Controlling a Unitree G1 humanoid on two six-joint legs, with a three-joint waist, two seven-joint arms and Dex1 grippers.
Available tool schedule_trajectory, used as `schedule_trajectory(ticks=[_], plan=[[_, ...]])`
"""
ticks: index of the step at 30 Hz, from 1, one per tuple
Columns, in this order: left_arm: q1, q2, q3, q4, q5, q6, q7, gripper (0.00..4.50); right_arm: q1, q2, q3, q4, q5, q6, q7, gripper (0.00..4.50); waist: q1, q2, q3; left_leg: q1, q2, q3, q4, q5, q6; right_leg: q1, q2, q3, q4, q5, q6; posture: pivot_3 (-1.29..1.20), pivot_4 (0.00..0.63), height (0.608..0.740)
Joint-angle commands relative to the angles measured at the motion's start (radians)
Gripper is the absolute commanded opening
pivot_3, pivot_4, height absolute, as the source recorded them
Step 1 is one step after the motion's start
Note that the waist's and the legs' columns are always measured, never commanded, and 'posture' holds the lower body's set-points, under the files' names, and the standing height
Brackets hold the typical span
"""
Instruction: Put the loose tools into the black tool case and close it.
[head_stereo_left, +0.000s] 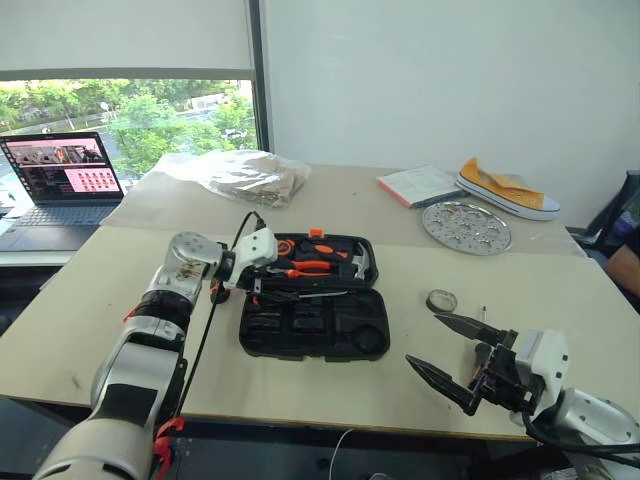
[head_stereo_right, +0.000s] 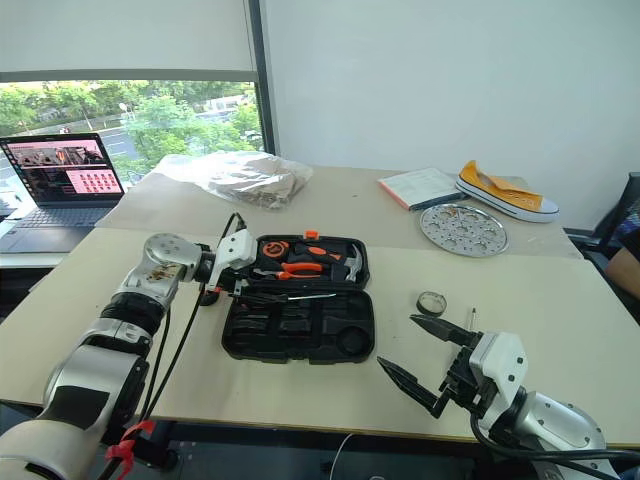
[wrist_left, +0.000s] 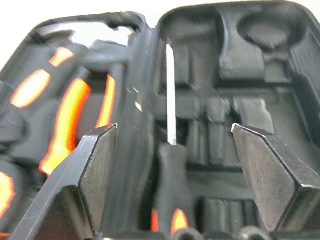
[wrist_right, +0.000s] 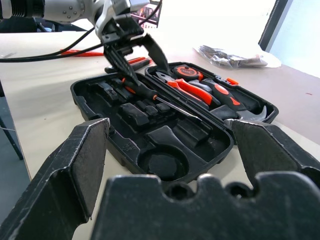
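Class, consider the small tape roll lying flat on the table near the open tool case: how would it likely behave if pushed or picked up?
The tape roll lies flat, so a push would probably slide it, not roll it. Small and ring-shaped, it is likely light. Tipped onto its edge, it might roll away.

Beige table (head_stereo_left: 100, 300) under open black tool case (head_stereo_left: 315, 325)

Head views downward over table; wrist views close, low, sharing the open black tool case (wrist_right: 150, 135).

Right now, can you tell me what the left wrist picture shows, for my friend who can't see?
An open black moulded plastic tool case with a slim black-and-orange-handled screwdriver lying along its hinge. The left gripper is spread open around the screwdriver, and orange-handled pliers sit in the other half.
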Motion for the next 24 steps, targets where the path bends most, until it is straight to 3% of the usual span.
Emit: schedule_trajectory(ticks=[1,7,8,24], plan=[[-0.014,0.012,0.019,0.006,-0.017,-0.036,0.004,2.52,-0.005,0.009,-0.005,-0.012,0.000,-0.031,0.000,4.50,0.000,0.000,0.000,0.000,0.000,0.000,0.000,0.000,0.000,0.000,0.000,0.000,0.000,0.000,0.000,0.00,0.150,0.740],[0.015,0.000,0.004,0.016,-0.002,-0.033,0.016,0.19,-0.003,0.019,-0.006,-0.012,-0.005,-0.033,-0.001,4.50,0.003,0.000,0.000,0.000,0.000,0.000,0.000,0.000,0.000,0.000,0.000,0.000,0.000,0.000,0.000,0.00,0.150,0.740],[0.022,-0.001,0.001,0.016,0.001,-0.027,0.016,0.06,-0.001,0.019,-0.010,-0.012,-0.004,-0.034,0.000,4.50,0.003,0.000,0.000,0.000,0.000,0.000,0.000,0.000,0.000,0.000,0.000,0.000,0.000,0.000,0.000,0.00,0.150,0.740],[0.034,-0.086,-0.051,0.096,0.078,0.009,0.155,0.06,0.003,0.019,-0.015,-0.018,0.003,-0.026,-0.001,4.50,0.009,0.001,0.000,0.002,-0.001,-0.001,0.000,0.000,0.000,0.004,0.000,0.000,-0.001,0.000,0.001,0.00,0.150,0.740]])
